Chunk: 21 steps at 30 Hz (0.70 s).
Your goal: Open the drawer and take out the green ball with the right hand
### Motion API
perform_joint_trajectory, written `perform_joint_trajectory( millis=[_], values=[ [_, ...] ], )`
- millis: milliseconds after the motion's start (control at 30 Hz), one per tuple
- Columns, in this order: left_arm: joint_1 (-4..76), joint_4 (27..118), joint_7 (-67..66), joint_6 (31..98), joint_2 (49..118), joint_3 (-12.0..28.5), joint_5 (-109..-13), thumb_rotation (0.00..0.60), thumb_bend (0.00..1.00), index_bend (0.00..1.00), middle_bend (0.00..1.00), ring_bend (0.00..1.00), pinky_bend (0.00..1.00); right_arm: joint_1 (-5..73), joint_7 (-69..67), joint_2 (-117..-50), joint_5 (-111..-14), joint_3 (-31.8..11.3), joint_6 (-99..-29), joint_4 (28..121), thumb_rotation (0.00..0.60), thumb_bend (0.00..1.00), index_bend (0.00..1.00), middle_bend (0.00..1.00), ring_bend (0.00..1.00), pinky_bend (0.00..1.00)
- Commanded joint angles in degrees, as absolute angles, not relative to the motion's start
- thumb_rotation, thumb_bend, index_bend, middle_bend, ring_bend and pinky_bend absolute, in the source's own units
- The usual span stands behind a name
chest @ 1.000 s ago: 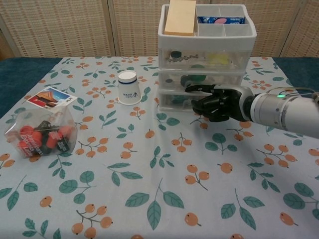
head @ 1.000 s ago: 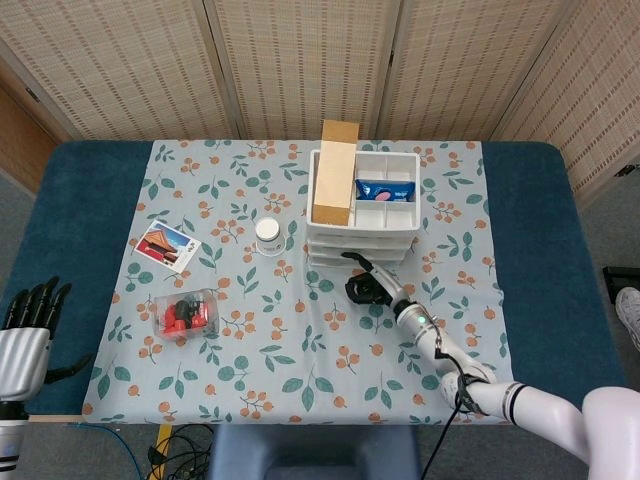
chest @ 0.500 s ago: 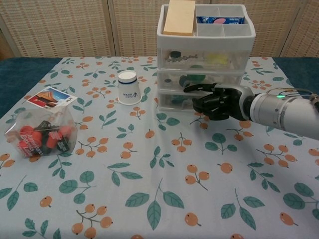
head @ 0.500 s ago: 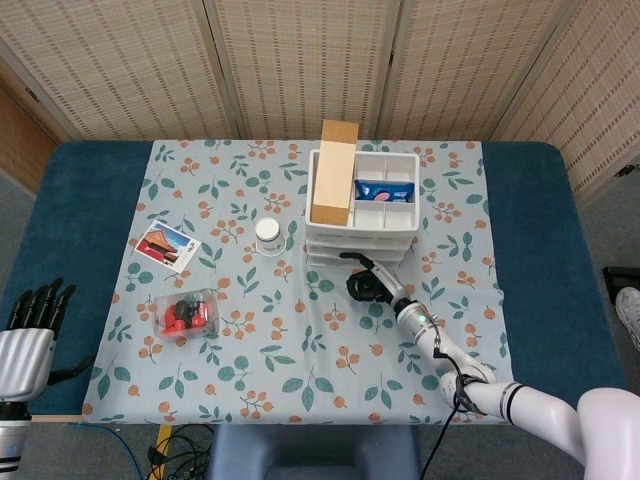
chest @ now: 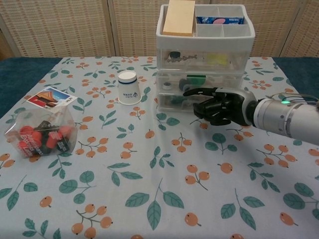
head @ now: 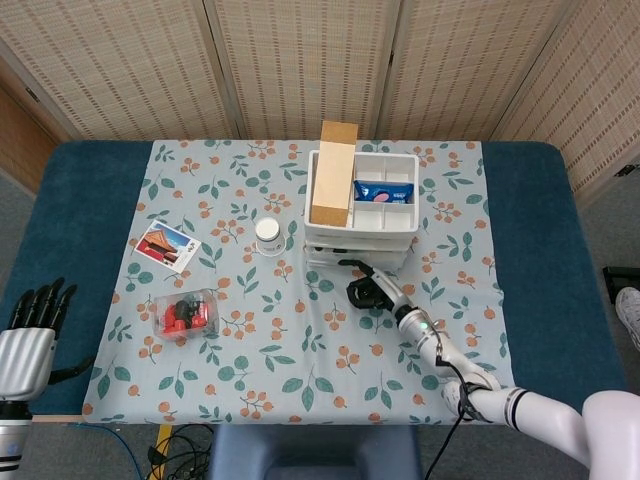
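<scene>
One white drawer unit stood at the upper centre of the frame, with three clear drawers stacked in it. On its top tray lay one tan block and one blue packet. One white paper cup sat upside down left of it. One picture card and one clear bag of red and black pieces lay at the left edge. One flowered cloth covered the bench. Two robot hands showed: one centre right, one at the lower left corner.

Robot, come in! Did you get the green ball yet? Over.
Right robot hand at drawer unit front, pulling middle drawer open. Green ball inside middle drawer. Left robot hand idle, open. Nothing blocking.
</scene>
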<state>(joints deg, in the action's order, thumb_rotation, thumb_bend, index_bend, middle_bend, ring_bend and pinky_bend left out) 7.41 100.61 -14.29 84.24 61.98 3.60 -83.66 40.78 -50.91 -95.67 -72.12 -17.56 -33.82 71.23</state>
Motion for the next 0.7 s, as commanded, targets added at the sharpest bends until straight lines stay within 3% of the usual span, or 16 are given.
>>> perform_joint_trajectory(
  millis=[33, 233, 400, 700],
  values=[
    [7.38, 100.48, -14.16, 84.29, 62.07, 3.57, -83.68, 0.6, 0.11, 0.01, 0.0, 0.01, 0.05, 40.24, -50.7, -95.34, -72.53, -16.85, -34.39, 72.28, 0.6, 0.58, 0.24, 0.73, 0.85, 1.0],
    [7.31, 100.06, -13.4, 84.54, 62.36, 3.67, -83.73, 0.6, 0.11, 0.01, 0.0, 0.01, 0.05, 38.98, -49.68, -94.25, -73.39, -15.13, -35.79, 75.09, 0.6, 0.58, 0.24, 0.73, 0.85, 1.0],
    [7.24, 99.59, -12.55, 84.69, 62.63, 3.72, -83.74, 0.6, 0.11, 0.01, 0.0, 0.01, 0.05, 37.38, -49.23, -92.62, -74.53, -13.43, -37.44, 77.84, 0.6, 0.6, 0.1, 0.73, 0.85, 1.0],
    [7.44, 99.1, -12.11, 84.6, 63.03, 3.8, -83.96, 0.6, 0.11, 0.01, 0.0, 0.01, 0.05, 35.25, -47.26, -88.89, -77.32, -10.22, -40.13, 82.96, 0.6, 0.6, 0.06, 0.73, 0.85, 1.0]
  ],
)
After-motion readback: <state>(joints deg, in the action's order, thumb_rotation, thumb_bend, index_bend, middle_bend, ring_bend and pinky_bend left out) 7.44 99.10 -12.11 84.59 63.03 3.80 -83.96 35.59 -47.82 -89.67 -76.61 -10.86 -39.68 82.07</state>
